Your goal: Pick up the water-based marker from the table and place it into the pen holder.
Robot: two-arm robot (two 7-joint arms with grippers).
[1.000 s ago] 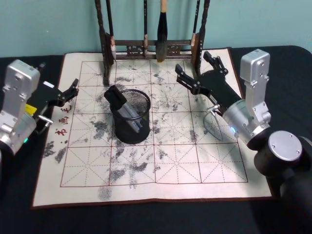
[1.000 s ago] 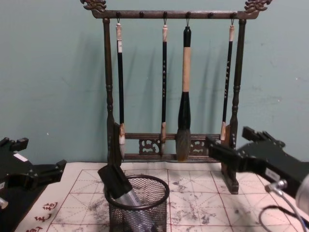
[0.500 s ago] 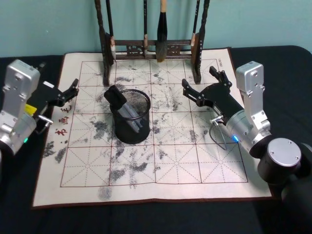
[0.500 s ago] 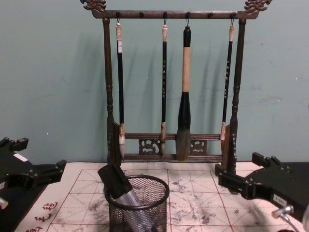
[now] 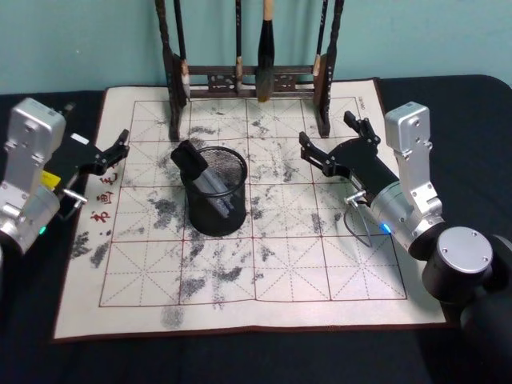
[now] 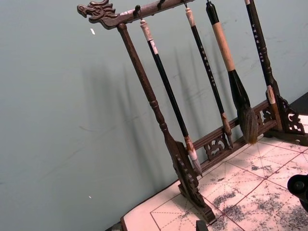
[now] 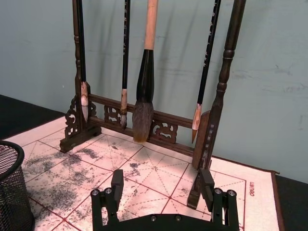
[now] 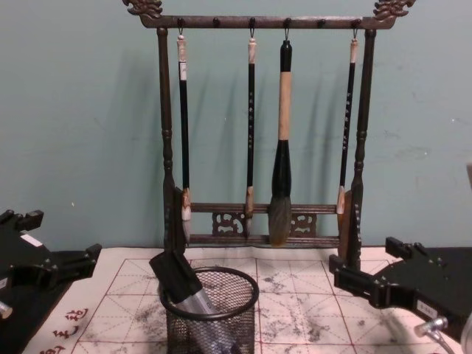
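Marker [image 5: 204, 178] leaning tilted inside the pen holder [image 5: 217, 192], black cap poking above the rim, near the middle of the mat [image 5: 280, 272]. Right gripper [image 5: 338, 142] just right of the holder, fingers spread wide, empty. Left gripper [image 5: 118, 146] at the mat's left edge, fingers apart, holding nothing.

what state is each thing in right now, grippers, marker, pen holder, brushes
right gripper: open, empty, above the mat right of the pen holder
left gripper: open, empty, at the mat's left edge
marker: inside the pen holder, leaning, dark cap past the rim
pen holder: upright on the mat
brushes: four hanging from the brush rack
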